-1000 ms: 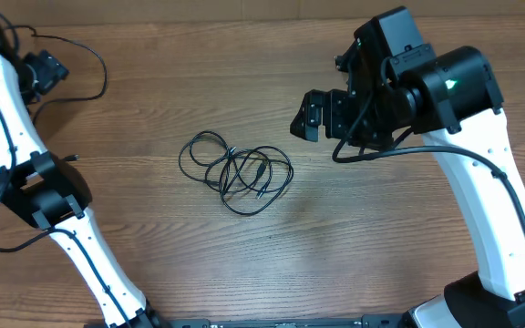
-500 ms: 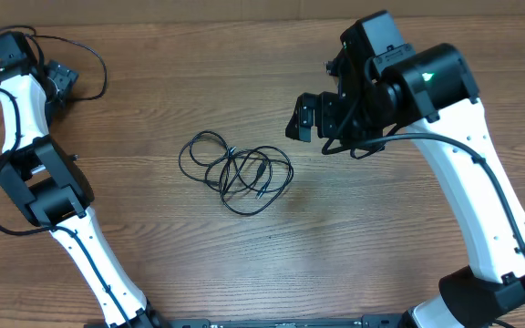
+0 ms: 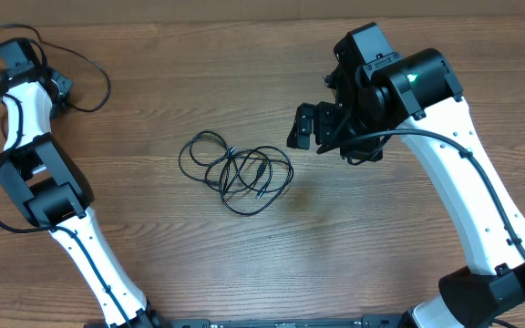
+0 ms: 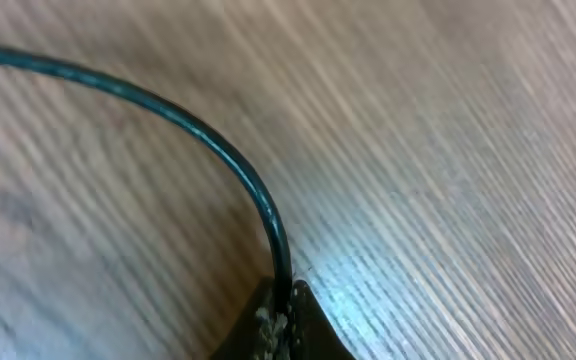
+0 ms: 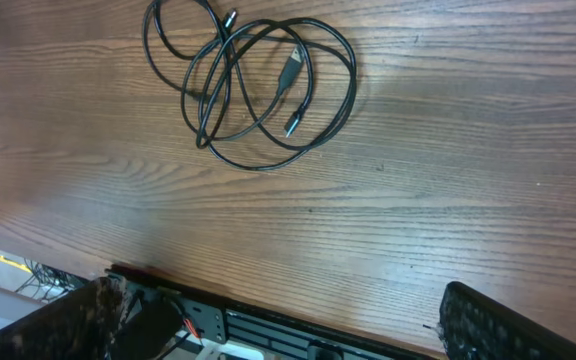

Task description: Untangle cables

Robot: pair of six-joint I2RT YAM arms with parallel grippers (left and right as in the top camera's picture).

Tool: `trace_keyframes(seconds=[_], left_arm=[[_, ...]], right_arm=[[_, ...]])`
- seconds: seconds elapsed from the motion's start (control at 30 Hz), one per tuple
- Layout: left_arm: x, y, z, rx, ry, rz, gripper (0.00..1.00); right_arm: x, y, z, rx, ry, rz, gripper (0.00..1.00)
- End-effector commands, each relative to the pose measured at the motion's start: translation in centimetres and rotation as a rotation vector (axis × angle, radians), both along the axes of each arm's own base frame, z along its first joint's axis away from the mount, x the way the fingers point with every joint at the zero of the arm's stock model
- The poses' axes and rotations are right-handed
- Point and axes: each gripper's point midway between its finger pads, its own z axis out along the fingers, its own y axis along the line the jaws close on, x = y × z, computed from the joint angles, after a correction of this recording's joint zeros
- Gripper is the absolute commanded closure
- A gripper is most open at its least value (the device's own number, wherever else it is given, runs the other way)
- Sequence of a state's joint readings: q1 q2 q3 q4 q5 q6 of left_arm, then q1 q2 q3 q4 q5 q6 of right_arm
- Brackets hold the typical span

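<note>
The cables lie in a loose tangle of thin black loops at the table's middle, also in the right wrist view, with small plugs inside the loops. My right gripper hovers above the table to their right, open and empty. My left gripper is at the far left corner, away from the tangle. In the left wrist view it is shut on a separate black cord that curves off across the wood. That cord loops beside the left arm.
The table's front edge with a black rail shows below the right gripper. The left arm's white links run down the left side, the right arm's down the right. Bare wood surrounds the tangle.
My left gripper has closed from open onto the black cord at the far left corner, and its wrist has shifted there. The right arm has edged slightly; the tangle has not moved.
</note>
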State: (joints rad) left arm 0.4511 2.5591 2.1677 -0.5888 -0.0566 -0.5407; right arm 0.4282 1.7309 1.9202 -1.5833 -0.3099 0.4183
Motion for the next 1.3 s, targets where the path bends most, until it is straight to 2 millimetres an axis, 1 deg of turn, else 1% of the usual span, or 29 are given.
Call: trace_keyframes(seconds=[0.0, 0.07, 0.1, 0.13, 0.23, 0.27, 0.3, 0.33, 0.4, 0.43, 0.47, 0.5, 0.57, 0.6, 0.67, 0.7, 0.73, 0.77, 0.83, 0.87, 0.9, 0.97, 1.03, 1.07, 1.1, 1.17, 1.2, 1.23, 1.27], left_arm=[[1.9, -0.1, 2.8, 0.102, -0.026, -0.143, 0.96], [4.1, -0.6, 6.9, 0.122, -0.126, -0.213, 0.96], [5.5, -1.2, 9.9, 0.124, -0.202, -0.248, 0.96], [6.3, -1.6, 12.0, 0.134, -0.251, -0.266, 0.96], [7.4, -2.8, 15.3, 0.170, -0.301, -0.294, 0.96], [7.4, -3.1, 15.2, 0.168, -0.297, -0.301, 0.96], [7.4, -3.5, 14.9, 0.159, -0.285, -0.306, 0.91], [7.2, -3.8, 14.4, 0.152, -0.266, -0.306, 0.79], [6.4, -3.8, 12.6, 0.146, -0.201, -0.287, 0.67], [5.8, -3.8, 11.5, 0.140, -0.163, -0.278, 0.44], [5.5, -3.8, 10.9, 0.137, -0.142, -0.272, 0.23], [4.6, -4.2, 9.3, 0.109, -0.091, -0.274, 0.02], [3.7, -5.0, 8.1, 0.059, -0.045, -0.290, 0.00], [3.3, -6.0, 7.7, 0.012, -0.034, -0.316, 0.00], [3.1, -9.5, 7.5, -0.146, -0.067, -0.432, 0.00], [3.2, -11.7, 7.9, -0.238, -0.107, -0.519, 0.00], [3.2, -13.6, 8.5, -0.320, -0.152, -0.594, 0.00], [3.1, -16.4, 9.7, -0.431, -0.218, -0.700, 0.00], [2.8, -21.0, 11.8, -0.537, -0.319, -0.903, 0.00], [2.4, -22.7, 12.2, -0.562, -0.334, -0.970, 0.00], [1.5, -25.5, 11.9, -0.598, -0.299, -1.029, 0.00], [0.0, -29.1, 10.9, -0.626, -0.206, -1.091, 0.00], [-2.3, -33.3, 9.9, -0.646, -0.100, -1.185, 0.00], [-3.2, -34.9, 9.7, -0.649, -0.064, -1.233, 0.00], [-4.6, -36.9, 9.2, -0.642, 0.000, -1.288, 0.00], [-6.4, -38.6, 9.0, -0.619, 0.103, -1.329, 0.00], [-7.6, -39.5, 9.6, -0.598, 0.157, -1.352, 0.00], [-8.2, -39.9, 10.4, -0.583, 0.180, -1.363, 0.00], [-8.8, -40.5, 11.9, -0.562, 0.187, -1.379, 0.00]], right_arm=[[-0.2, 0.1, -0.1, -0.005, 0.006, 0.001, 0.00], [-0.1, 0.1, -0.1, -0.004, 0.006, 0.001, 0.00], [-0.1, 0.1, -0.1, -0.004, 0.004, 0.001, 0.00], [-0.1, 0.1, -0.1, -0.004, 0.004, 0.001, 0.00], [-0.1, 0.1, -0.1, -0.004, 0.004, 0.001, 0.00], [-0.1, 0.1, -0.1, -0.004, 0.004, 0.001, 0.00], [-0.1, 0.1, -0.1, -0.004, 0.004, 0.001, 0.00], [-0.1, 0.1, -0.1, -0.004, 0.004, 0.001, 0.00], [-0.1, 0.1, -0.1, -0.004, 0.005, 0.001, 0.00], [-0.1, 0.1, -0.1, -0.004, 0.004, 0.001, 0.00], [-0.1, 0.1, -0.1, -0.004, 0.005, 0.001, 0.00], [-0.1, 0.1, -0.1, -0.004, 0.005, 0.001, 0.00], [-0.1, 0.1, -0.1, -0.003, 0.001, 0.001, 0.00], [0.1, 0.1, -0.1, -0.001, -0.003, 0.001, 0.00], [0.4, 0.1, -0.1, -0.007, -0.017, -0.002, 0.00], [0.6, -0.1, -0.3, -0.019, -0.026, -0.005, 0.00], [0.8, -0.2, -0.5, -0.030, -0.034, -0.009, 0.00], [0.9, -0.3, -0.7, -0.034, -0.035, -0.010, 0.00], [0.9, -0.2, -1.2, -0.033, -0.028, -0.009, 0.00], [0.9, -0.2, -1.5, -0.037, -0.022, -0.009, 0.00], [1.0, -0.2, -1.8, -0.038, -0.021, -0.009, 0.00], [1.1, -0.2, -2.0, -0.040, -0.022, -0.010, 0.00], [1.3, -0.9, -2.1, -0.051, -0.020, -0.027, 0.00], [1.6, -2.0, -2.3, -0.080, -0.016, -0.052, 0.00], [1.8, -3.7, -2.5, -0.123, -0.007, -0.091, 0.00], [2.2, -8.0, -2.9, -0.199, 0.028, -0.192, 0.00], [2.4, -10.4, -3.0, -0.225, 0.047, -0.252, 0.00], [2.8, -12.8, -3.1, -0.250, 0.053, -0.307, 0.00], [3.0, -15.1, -3.2, -0.279, 0.056, -0.366, 0.00]])
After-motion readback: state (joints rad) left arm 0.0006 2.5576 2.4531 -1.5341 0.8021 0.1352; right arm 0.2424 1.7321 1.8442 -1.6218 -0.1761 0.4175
